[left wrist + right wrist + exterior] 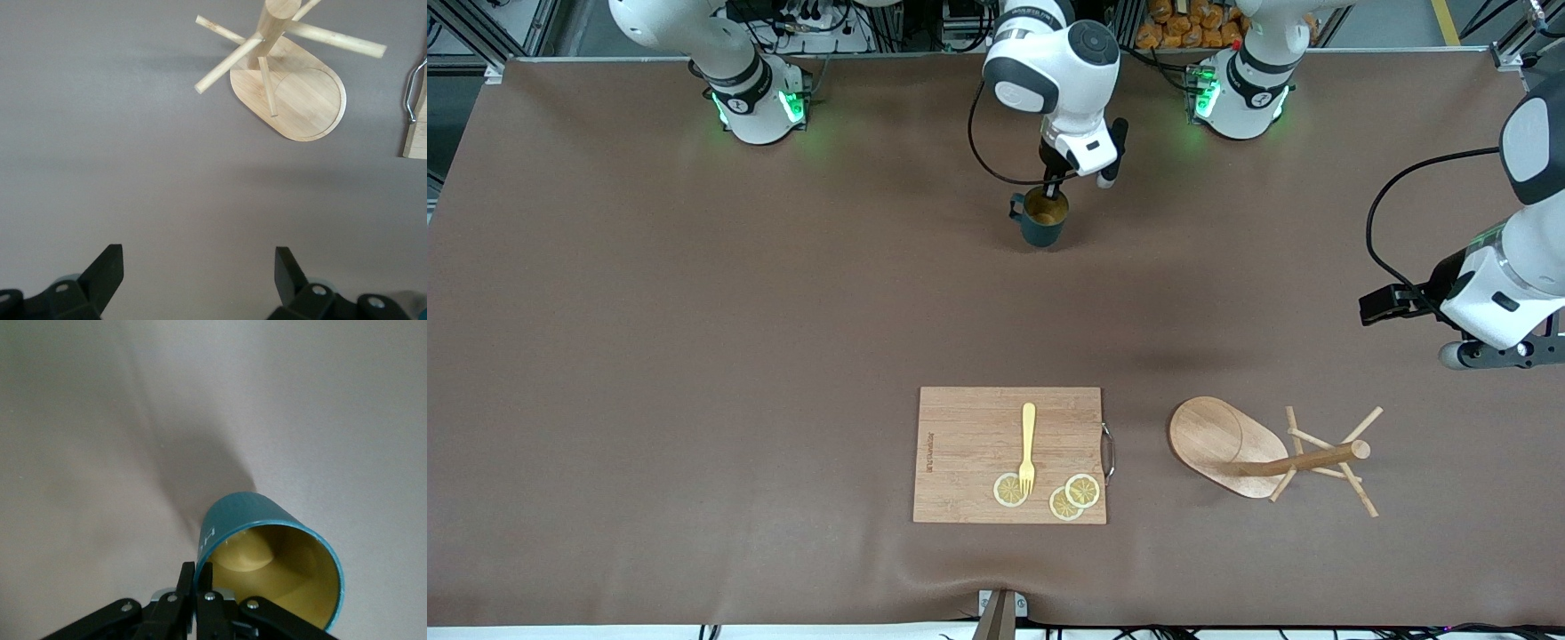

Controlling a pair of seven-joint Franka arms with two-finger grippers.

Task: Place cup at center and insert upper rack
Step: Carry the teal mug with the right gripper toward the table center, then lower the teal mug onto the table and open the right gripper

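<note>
1. Board (969, 444): the landmark, holding a fork (1028, 447) and lemon slices (1082, 490).
2. Rack (1227, 442): upright on the table beside the board, toward the left arm's end.
3. Left gripper (200, 270): over bare table near the rack, fingers spread, holding nothing.
4. Right gripper (195, 577): clamped on the cup's rim.
5. Cup (1042, 217): well apart from the board, farther from the front camera, upright.

Robotics lab. Brown mat-covered table (694, 356) framed by aluminium rails (480, 36); two arm bases (760, 107) bolted along its edge, green status lights lit. Cable bundles and electronics (818, 18) just above the bases.
</note>
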